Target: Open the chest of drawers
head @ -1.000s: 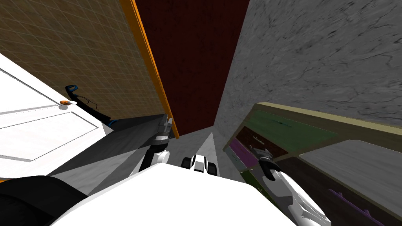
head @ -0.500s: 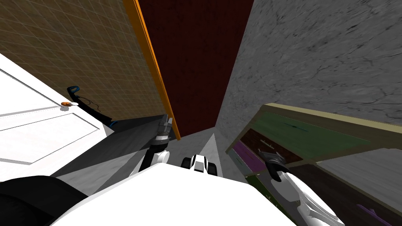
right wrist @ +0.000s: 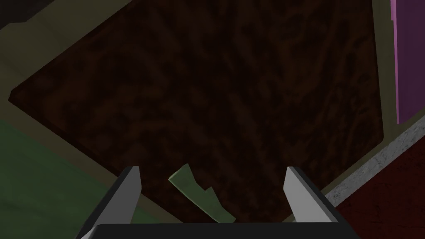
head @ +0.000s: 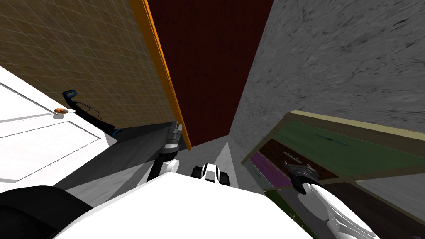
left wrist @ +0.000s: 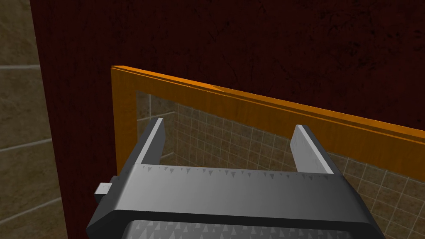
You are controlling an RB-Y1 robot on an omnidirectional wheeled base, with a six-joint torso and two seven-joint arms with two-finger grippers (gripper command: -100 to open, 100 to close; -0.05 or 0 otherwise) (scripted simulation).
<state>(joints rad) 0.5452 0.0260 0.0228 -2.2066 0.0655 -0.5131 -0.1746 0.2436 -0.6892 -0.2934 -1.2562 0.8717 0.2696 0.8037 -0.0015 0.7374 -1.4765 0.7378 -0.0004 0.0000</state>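
Note:
The chest of drawers [head: 317, 119] stands at my right, with an olive frame and fronts of different colours. My right gripper [head: 305, 169] hangs just in front of its dark brown drawer [head: 279, 150]. In the right wrist view that brown drawer front [right wrist: 216, 95] lies close ahead. Its small olive-green handle [right wrist: 199, 195] sits low between my open right gripper's [right wrist: 211, 170] fingers, untouched. A green drawer [right wrist: 37, 174] and a purple drawer [right wrist: 409, 62] flank the brown one. My left gripper [head: 177, 125] is held forward on the left, open [left wrist: 228, 124] and empty.
A white door [head: 37, 141] with an orange knob [head: 61, 110] stands at the left, and a dark, blue-tipped tool [head: 89, 116] leans beside it. An orange frame [head: 166, 79] edges a tiled wall. A dark red wall [head: 207, 62] lies ahead, a grey marbled wall [head: 332, 62] behind the chest.
The whole head view has shifted, so I have turned or moved; the chest now sits further right. My right gripper has stayed at the brown drawer. The left arm has not moved.

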